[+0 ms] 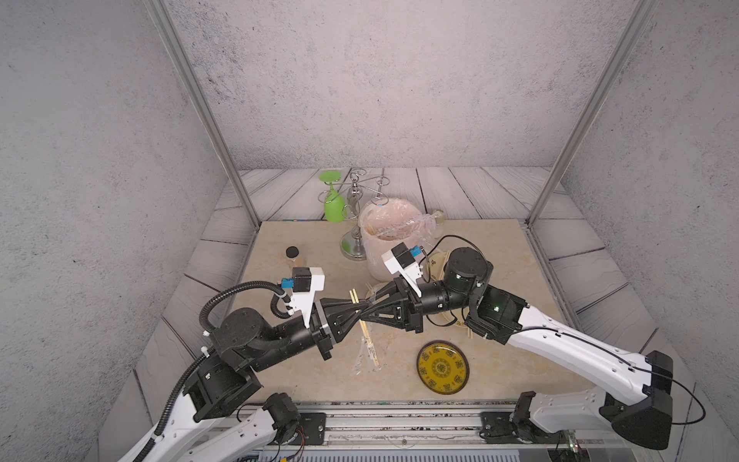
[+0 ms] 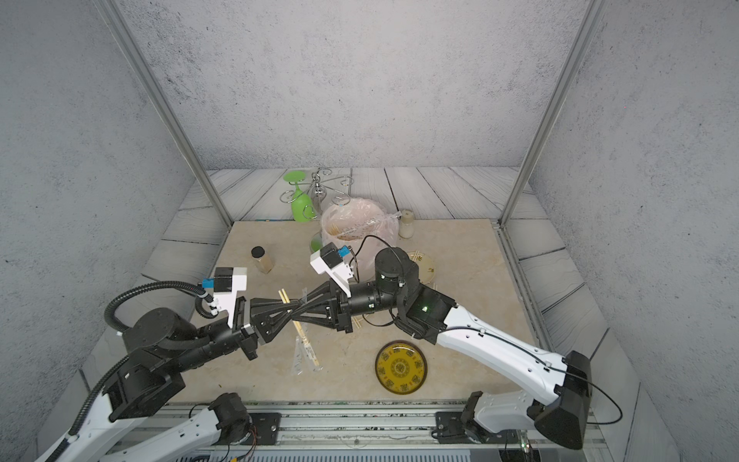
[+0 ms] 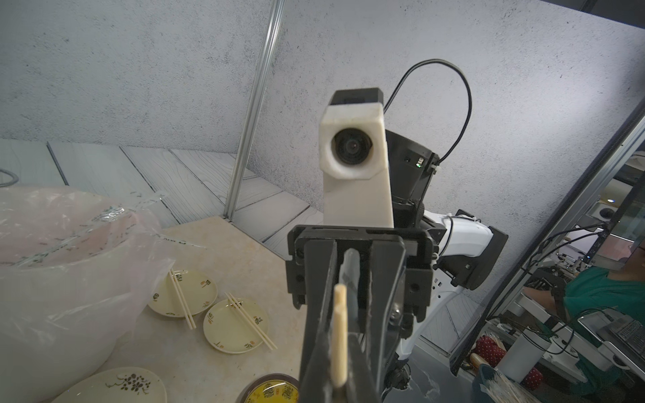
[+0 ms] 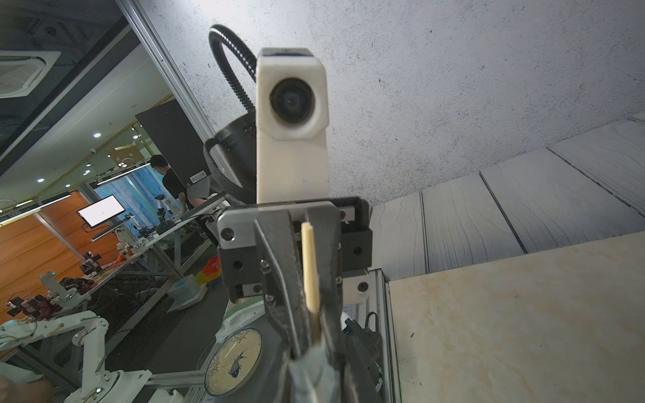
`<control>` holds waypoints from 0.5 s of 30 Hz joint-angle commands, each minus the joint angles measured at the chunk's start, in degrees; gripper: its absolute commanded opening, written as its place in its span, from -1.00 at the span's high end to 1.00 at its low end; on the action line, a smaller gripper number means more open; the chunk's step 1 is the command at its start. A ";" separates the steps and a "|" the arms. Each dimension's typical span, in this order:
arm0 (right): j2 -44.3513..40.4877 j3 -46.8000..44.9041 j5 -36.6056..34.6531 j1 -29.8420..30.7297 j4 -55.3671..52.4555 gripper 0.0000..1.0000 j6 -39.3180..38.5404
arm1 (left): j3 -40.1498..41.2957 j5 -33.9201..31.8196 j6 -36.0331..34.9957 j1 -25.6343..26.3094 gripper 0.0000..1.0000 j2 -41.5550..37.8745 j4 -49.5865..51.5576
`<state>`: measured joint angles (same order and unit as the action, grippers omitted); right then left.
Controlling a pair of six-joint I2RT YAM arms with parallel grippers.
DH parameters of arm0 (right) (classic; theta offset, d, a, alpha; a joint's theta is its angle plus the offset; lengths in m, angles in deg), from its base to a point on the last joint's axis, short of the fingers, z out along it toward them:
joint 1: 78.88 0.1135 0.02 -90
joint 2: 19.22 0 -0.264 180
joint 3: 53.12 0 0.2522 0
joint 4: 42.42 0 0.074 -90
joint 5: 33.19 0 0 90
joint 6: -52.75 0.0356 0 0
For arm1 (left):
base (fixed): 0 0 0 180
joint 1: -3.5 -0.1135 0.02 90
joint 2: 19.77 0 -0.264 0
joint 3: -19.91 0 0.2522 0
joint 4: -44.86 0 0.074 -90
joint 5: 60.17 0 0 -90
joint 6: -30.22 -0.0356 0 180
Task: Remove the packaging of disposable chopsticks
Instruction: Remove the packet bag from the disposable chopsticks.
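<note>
Two grippers meet tip to tip above the middle of the table [image 1: 500, 280]. The left gripper [image 1: 354, 313] is fully closed on the chopsticks [image 1: 352, 295], which stand roughly upright with their bare upper ends above the jaws. The right gripper [image 1: 370, 315] has its jaws drawn in narrowly on the sleeve [image 3: 350, 272]. The left wrist view shows this translucent strip pinched between them, just behind the sticks. Below the grip, the pair's lower part appears to sit inside the sleeve and reaches down toward the table. It does not touch the table.

Step in hand: separation. Both holds appear set, sticks in one gripper and sleeve in the other. No pull is evident yet.

The next move calls for:
1. Drawing the grippers apart along the sticks' length, not across it, so the sleeve slides off without bending the pair.
2. A firm hold on the thin film, which may slip or tear.
3. Clearance from the bag [image 1: 394, 224] behind and the yellow plate [image 1: 442, 367] in front.

Unwrapped pairs [image 3: 250, 321] lie across small plates [image 3: 200, 296] beside the bag, a likely set-down place.
</note>
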<state>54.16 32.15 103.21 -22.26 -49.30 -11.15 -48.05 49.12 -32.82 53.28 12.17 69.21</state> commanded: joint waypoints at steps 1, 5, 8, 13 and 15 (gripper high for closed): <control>-1.31 -1.92 -3.42 -1.34 -2.84 0.65 -1.19 | -0.93 -9.40 -0.15 -0.91 1.00 -3.05 -5.11; -1.66 -2.12 -2.43 -1.36 1.07 0.34 1.54 | -0.26 -5.72 1.38 -0.97 1.00 -1.76 -6.33; -2.09 -1.98 -2.49 -1.41 1.80 0.35 1.71 | -0.15 -3.66 2.43 -0.97 1.00 -0.95 -6.31; -2.13 -2.57 -3.04 -1.33 2.55 0.69 1.88 | 0.77 -2.32 3.75 -0.94 1.00 -1.69 -6.63; -1.93 -2.69 -2.21 -1.42 3.65 0.23 2.85 | 1.61 -2.80 4.34 -0.94 1.00 -2.42 -7.05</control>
<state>53.81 30.07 100.85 -23.68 -48.19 -9.33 -47.55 46.02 -29.89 52.43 10.88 64.71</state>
